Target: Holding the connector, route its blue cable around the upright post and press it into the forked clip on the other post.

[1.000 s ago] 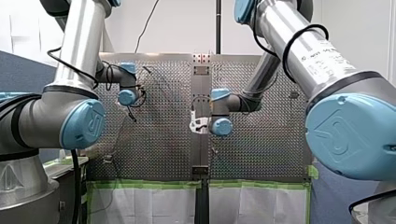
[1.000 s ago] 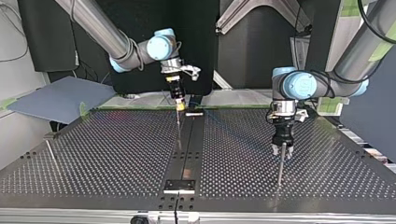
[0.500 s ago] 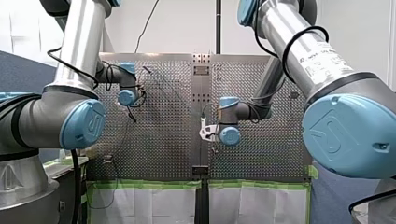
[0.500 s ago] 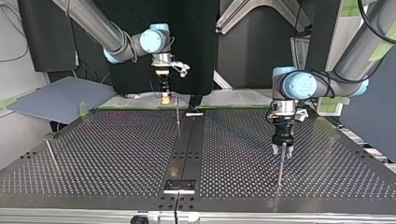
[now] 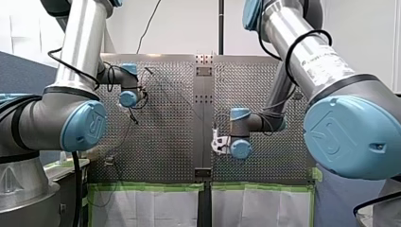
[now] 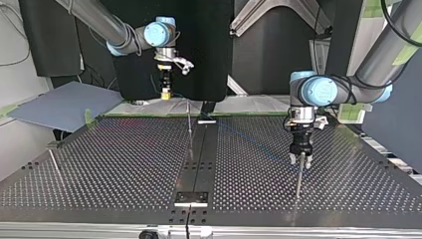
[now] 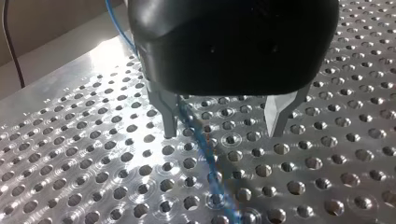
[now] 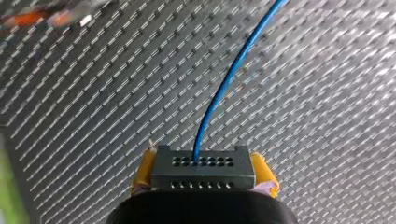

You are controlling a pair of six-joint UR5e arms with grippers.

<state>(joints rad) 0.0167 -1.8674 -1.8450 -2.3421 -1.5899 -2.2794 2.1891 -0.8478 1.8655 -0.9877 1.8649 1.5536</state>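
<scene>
In the right wrist view my right gripper [image 8: 203,184] has its yellow pads shut on a dark grey connector [image 8: 203,168]. A blue cable [image 8: 229,79] leaves the connector and runs away over the perforated plate. In the top view my right gripper [image 6: 164,93] hangs high beyond the table's far edge, left of a thin upright post [image 6: 189,119]. My left gripper [image 6: 300,160] stands just behind another post [image 6: 298,181] at the top view's right. In the left wrist view its metal fingers [image 7: 169,116] stand open, and the blue cable [image 7: 205,154] lies on the plate between them.
A dark strip [image 6: 199,159] runs down the middle of the perforated table [image 6: 124,169]. A third thin post [image 6: 54,167] leans near the top view's left edge. A grey board [image 6: 59,104] lies off the table at the far left.
My right arm has carried the connector up and to the top view's left, away from the middle post. In the front view it has come nearer and lower. My left arm has not moved.
</scene>
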